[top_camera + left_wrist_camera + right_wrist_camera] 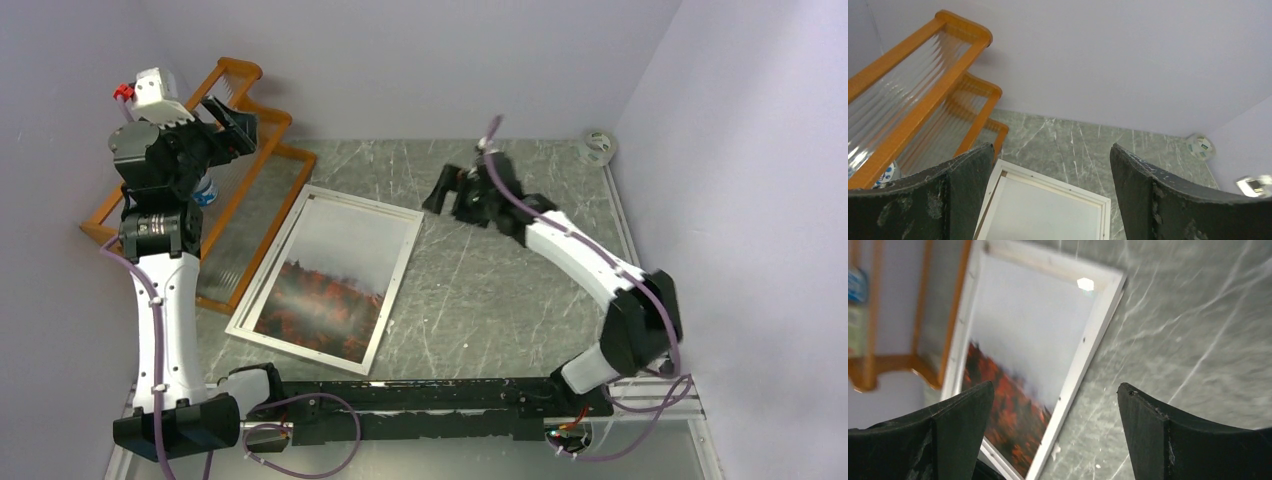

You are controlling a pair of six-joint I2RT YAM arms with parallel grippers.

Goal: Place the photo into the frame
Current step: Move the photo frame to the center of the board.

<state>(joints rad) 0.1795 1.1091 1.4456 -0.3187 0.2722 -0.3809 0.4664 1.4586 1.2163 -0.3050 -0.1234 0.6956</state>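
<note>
The photo (322, 290) lies inside the frame (394, 293), flat on the desk (500, 290) left of centre, so the task looks done. The left tool (1048, 160) and right tool (1055, 390) both gape wide, empty. The right wrist view shows the red trees; the left wrist only the frame's pale far corner.

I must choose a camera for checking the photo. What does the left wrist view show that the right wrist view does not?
Only left wrist: the ribbed clear panes of the rack and a small round object by the wall. Only right wrist: the red trees of the photo inside the frame. Both: the frame's far end, orange rack wood, the marbled table.
</note>
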